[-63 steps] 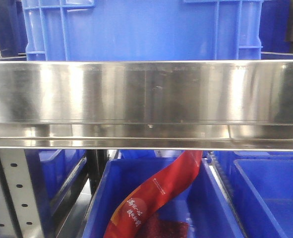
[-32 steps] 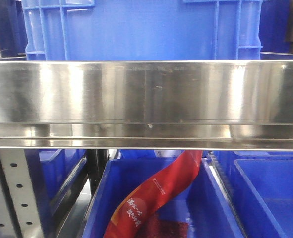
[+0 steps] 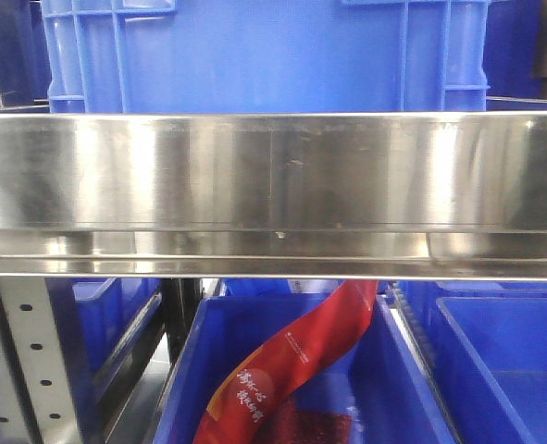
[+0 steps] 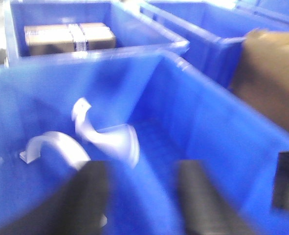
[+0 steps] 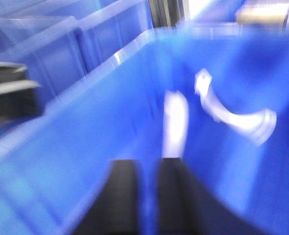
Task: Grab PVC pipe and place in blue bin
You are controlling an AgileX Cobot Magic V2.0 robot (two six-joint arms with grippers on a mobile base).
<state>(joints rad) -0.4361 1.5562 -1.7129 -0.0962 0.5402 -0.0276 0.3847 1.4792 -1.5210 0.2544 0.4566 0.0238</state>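
Neither gripper shows in the front view. In the blurred left wrist view, two white curved PVC pipe pieces [image 4: 107, 139] [image 4: 51, 146] lie inside a blue bin [image 4: 222, 147]. My left gripper [image 4: 143, 169] hangs open above that bin, just short of the pipes, with nothing between its fingers. In the blurred right wrist view, two curved white PVC pipe pieces, one seen edge-on so that it looks straight, lie in a blue bin [image 5: 85, 122]. My right gripper [image 5: 148, 164] is over it with only a narrow gap between its fingers, empty. The straight-looking piece lies just beyond its right finger.
A steel shelf rail [image 3: 273, 171] crosses the front view with a large blue crate [image 3: 264, 55] above it and a bin holding a red bag [image 3: 292, 365] below. Beside the left bin are a bin with a cardboard box [image 4: 68, 36] and brown cardboard [image 4: 271, 78].
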